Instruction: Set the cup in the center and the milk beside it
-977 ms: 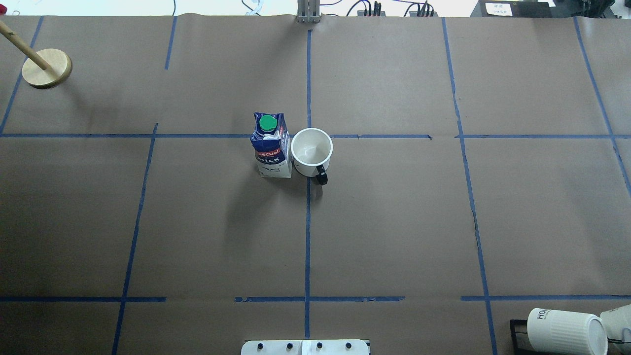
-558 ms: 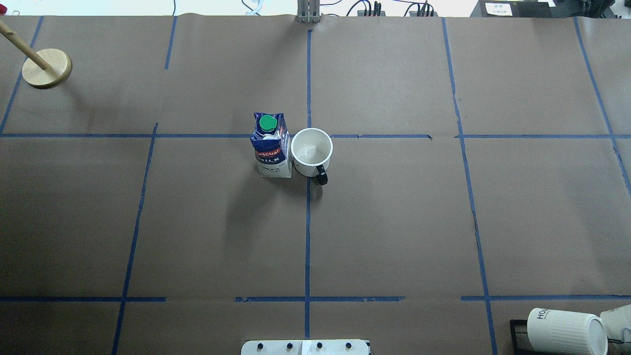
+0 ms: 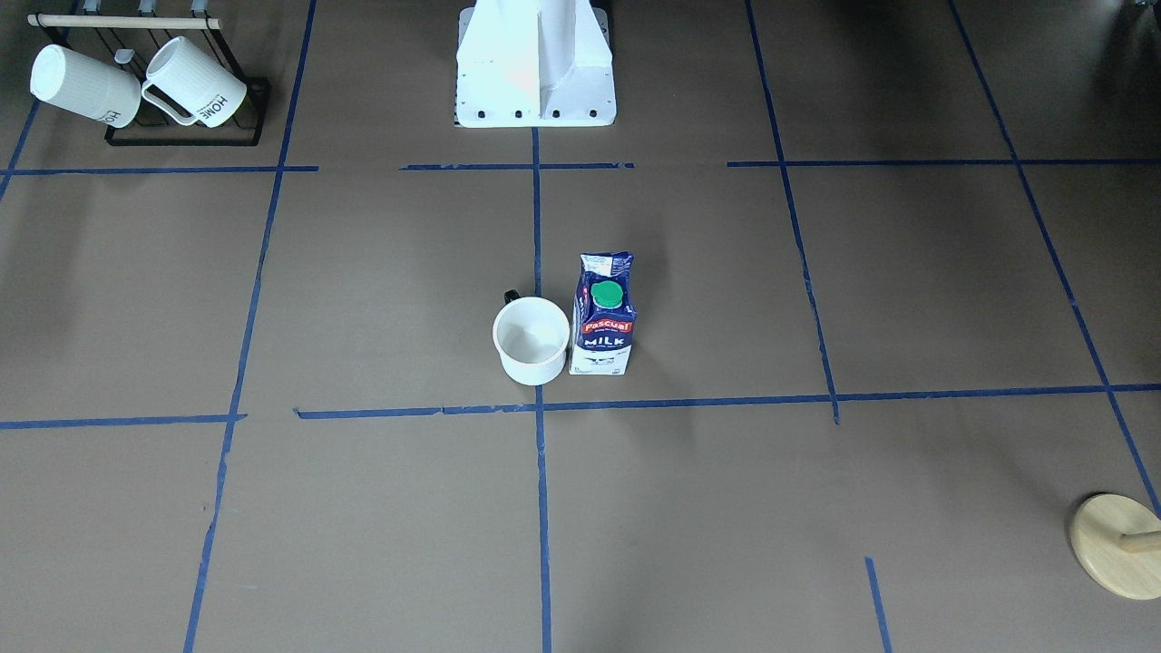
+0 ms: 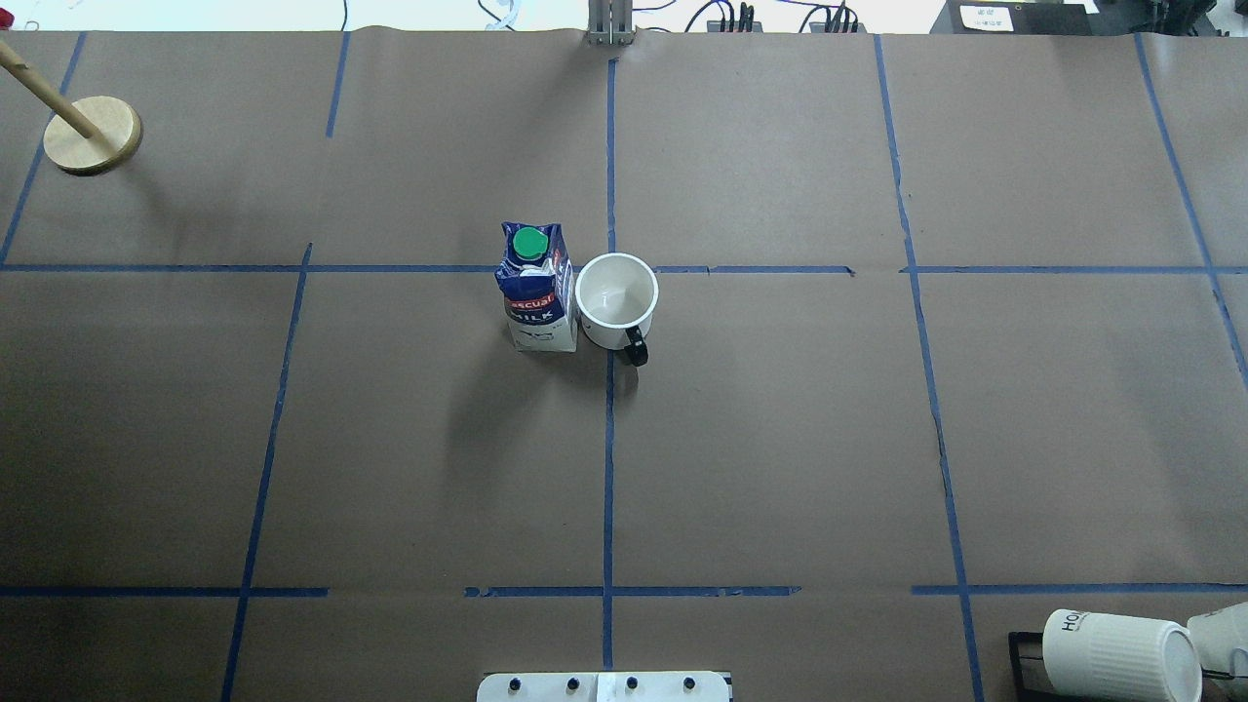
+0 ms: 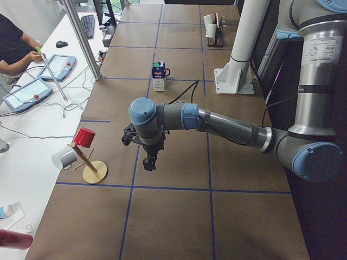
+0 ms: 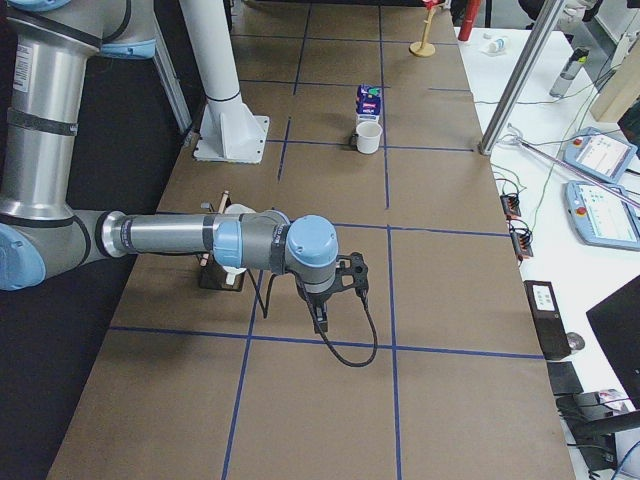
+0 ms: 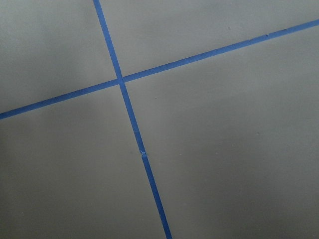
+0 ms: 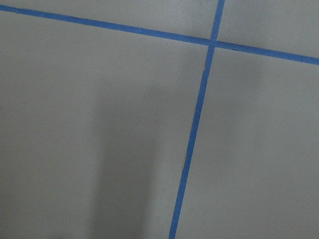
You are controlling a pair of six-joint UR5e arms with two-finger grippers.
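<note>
Though just on the robot's side of the blue tape crossing (image 3: 539,406), the smooth white mug (image 4: 616,297) stands close beside the dark blue gable-top milk carton (image 4: 534,292).
Nudging the mug nearer could topple that tall carton; the left end effector (image 5: 150,161) and right end effector (image 6: 320,318) hang far off, and I cannot tell whether they are wide or narrow.

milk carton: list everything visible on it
The milk carton is a dark blue gable-top box, cardboard by its look, with a green round cap, a red label, white "MILK" lettering and a white base. It stands upright, cap on, mid-table on the brown paper, taller than the white mug close against its side; whether they touch is unclear. Nothing grips it.
</note>
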